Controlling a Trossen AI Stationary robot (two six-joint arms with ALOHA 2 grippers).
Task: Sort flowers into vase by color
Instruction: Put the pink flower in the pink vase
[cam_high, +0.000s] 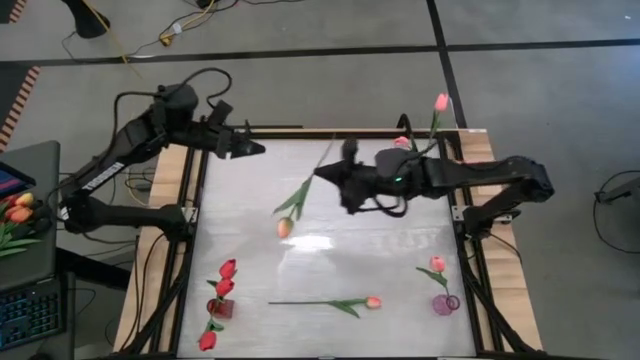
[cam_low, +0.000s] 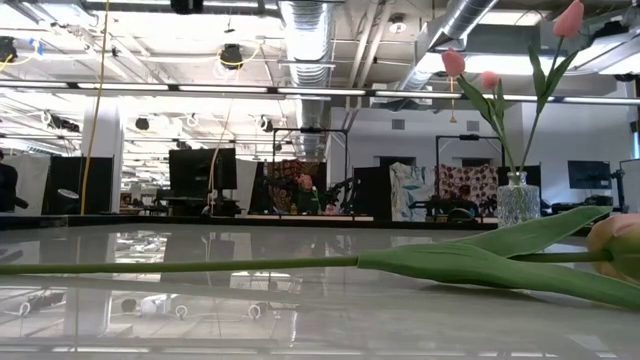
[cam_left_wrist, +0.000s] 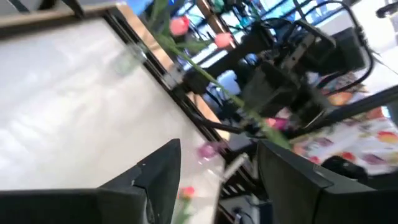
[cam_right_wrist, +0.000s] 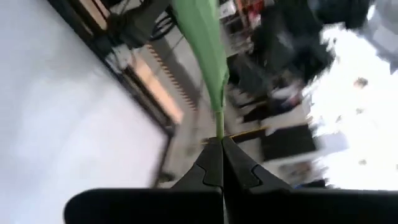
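Observation:
My right gripper (cam_high: 325, 176) is over the middle of the table, shut on a salmon-pink tulip (cam_high: 286, 227) with a long green stem and leaves (cam_high: 296, 200). My left gripper (cam_high: 247, 149) stands open and empty above the table's far left edge. A pale pink tulip (cam_high: 372, 301) lies flat on the table near the front, and it also fills the low view (cam_low: 470, 262). A clear vase (cam_low: 517, 198) at the far right holds pink tulips. A red vase (cam_high: 220, 308) at the near left holds red tulips. A purple vase (cam_high: 443, 303) at the near right holds one pink tulip. My right gripper pinches the tulip's thin stem (cam_right_wrist: 219, 132) between its two fingertips, about midway along, between the leaves and the cut end. The fingers come nearly level from the table's right side and lie across the stem. The tulip slants, head toward the near left, and seems clear of the table.
Black frame rails (cam_high: 190, 230) run along the table's left and right edges. The shiny table top (cam_high: 330, 260) is bare between the three vases and the lying tulip. A bunch of orange-red tulips (cam_high: 18, 212) lies off the table at the left.

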